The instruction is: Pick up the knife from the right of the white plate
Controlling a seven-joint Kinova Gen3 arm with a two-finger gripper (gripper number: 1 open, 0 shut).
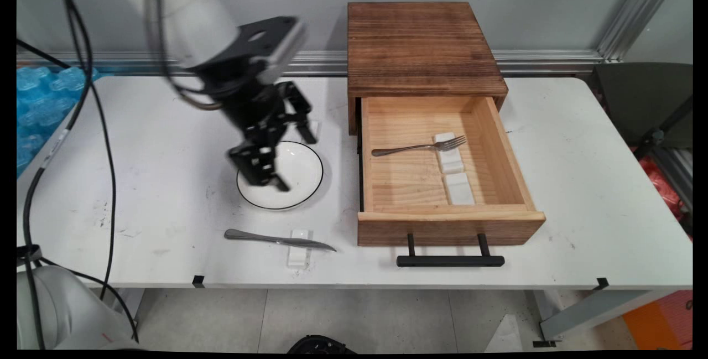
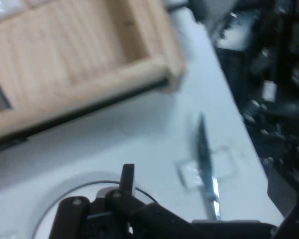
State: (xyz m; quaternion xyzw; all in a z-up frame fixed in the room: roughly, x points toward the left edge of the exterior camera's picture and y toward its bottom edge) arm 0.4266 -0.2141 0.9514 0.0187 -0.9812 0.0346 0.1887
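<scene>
A: Entry, place type?

B: Robotics lab, test bench. Landmark: white table (image 1: 581, 193), scuffed, black tape tabs on its front edge.

A: Evidence listed?

B: Behind the table: bare grey wall with aluminium framing rail (image 1: 553, 60) running along it and up at the right. At the table's left end: blue bubble wrap (image 1: 38, 104). Above the table's left part: white robot arm (image 1: 182, 10) with loose black cables (image 1: 105, 171) hanging past the left edge. Below the table: pale tiled floor (image 1: 343, 320). Beyond the table's right end: a dark chair (image 1: 641, 104).

A: Household fittings?

B: Only props set on the table: wooden drawer box (image 1: 420, 49), white plate (image 1: 298, 173), cutlery.
</scene>
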